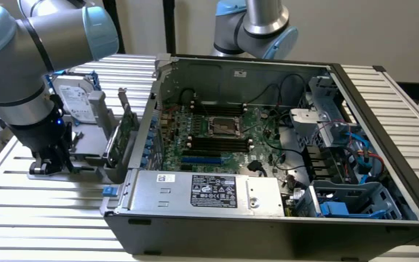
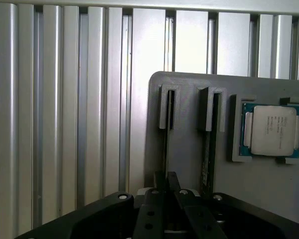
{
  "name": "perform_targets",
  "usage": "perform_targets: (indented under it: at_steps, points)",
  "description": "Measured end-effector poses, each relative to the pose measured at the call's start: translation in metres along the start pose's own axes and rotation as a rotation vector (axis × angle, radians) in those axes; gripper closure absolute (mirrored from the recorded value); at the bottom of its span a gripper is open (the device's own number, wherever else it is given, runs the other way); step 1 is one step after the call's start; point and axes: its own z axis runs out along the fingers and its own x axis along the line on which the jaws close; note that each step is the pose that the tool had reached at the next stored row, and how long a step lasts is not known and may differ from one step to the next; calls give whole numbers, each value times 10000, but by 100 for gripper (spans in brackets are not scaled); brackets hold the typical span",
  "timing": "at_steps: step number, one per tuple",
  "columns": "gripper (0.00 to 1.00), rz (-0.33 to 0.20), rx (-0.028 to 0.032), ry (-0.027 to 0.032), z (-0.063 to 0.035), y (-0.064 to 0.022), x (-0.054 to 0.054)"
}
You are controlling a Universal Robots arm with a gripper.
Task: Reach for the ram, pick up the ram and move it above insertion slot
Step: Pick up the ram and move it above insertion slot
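We're down at the grey holder (image 2: 189,124) on the slatted worktop (image 2: 65,99), beside the open computer case (image 1: 268,136). In the wrist view the gripper (image 2: 166,181) sits right over the ram (image 2: 166,134), which stands on edge in one of the holder's two grooved guides. The fingers (image 2: 159,180) look clenched onto the stick's two faces, with no gap showing. The ram has not left its guide. A second stick (image 2: 209,149) stands just beside it, and a processor (image 2: 271,130) lies in the next pocket. The worry here is that the hold is on a thin edge. We judge that a tilted lift could jam the ram in its guide and drag the holder. The stick might also pivot or slip.
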Motion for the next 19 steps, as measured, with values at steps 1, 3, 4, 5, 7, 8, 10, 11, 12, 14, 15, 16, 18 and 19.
perform_targets:
  at_steps: [1, 3, 4, 5, 7, 8, 10, 11, 12, 14, 15, 16, 18, 19]
  points:
    - [86, 0, -1, 1, 0, 0, 0]
    - [86, 0, 0, 0, 0, 0, 0]
    - [86, 0, 0, 0, 0, 0, 0]
    - [86, 0, -1, 0, 0, 0, 0]
    - [86, 0, -1, 0, 0, 0, 0]
    - [86, 0, -1, 1, -1, 0, 0]
    - [86, 0, -1, 1, -1, 0, 0]
    - [86, 0, -1, 1, -1, 0, 0]
    - [86, 0, -1, 1, -1, 0, 0]
    - [86, 13, -1, 0, -1, -1, 0]
    - [86, 32, 0, -1, -1, -3, 1]
    - [86, 61, 1, -3, -1, -5, 1]
    - [86, 143, 3, -7, -1, -8, 1]
    - [86, 181, 4, -9, -1, -9, 1]
